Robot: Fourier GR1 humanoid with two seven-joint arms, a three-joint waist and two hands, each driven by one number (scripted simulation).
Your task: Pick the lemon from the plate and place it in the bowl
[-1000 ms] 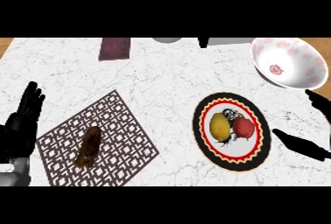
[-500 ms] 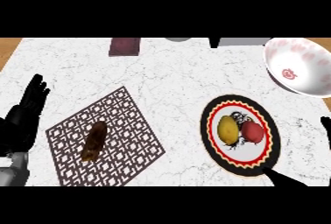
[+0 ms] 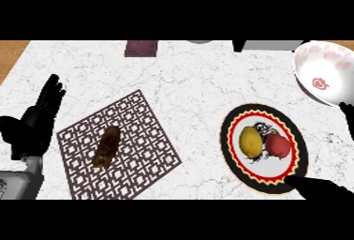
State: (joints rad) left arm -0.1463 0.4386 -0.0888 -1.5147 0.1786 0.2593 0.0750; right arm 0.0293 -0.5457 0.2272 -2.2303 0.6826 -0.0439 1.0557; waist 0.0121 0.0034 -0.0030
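Your lemon (image 3: pixel 251 142) sits on the plate (image 3: pixel 236 157), touching a red fruit (image 3: pixel 279 145) on its right.

You see the plate near the counter's (image 3: pixel 194 75) right edge, with the white, red-patterned bowl (image 3: pixel 322 72) at the far right corner. Your left robot hand (image 3: pixel 38 124) rests open by the left edge, fingers straight, holding nothing. Your right robot hand (image 3: pixel 323 189) shows only as dark shapes at the plate's near rim and by the bowl; you cannot tell how far open it is. A brown oblong item (image 3: pixel 106 146) lies on the patterned mat (image 3: pixel 117 146).
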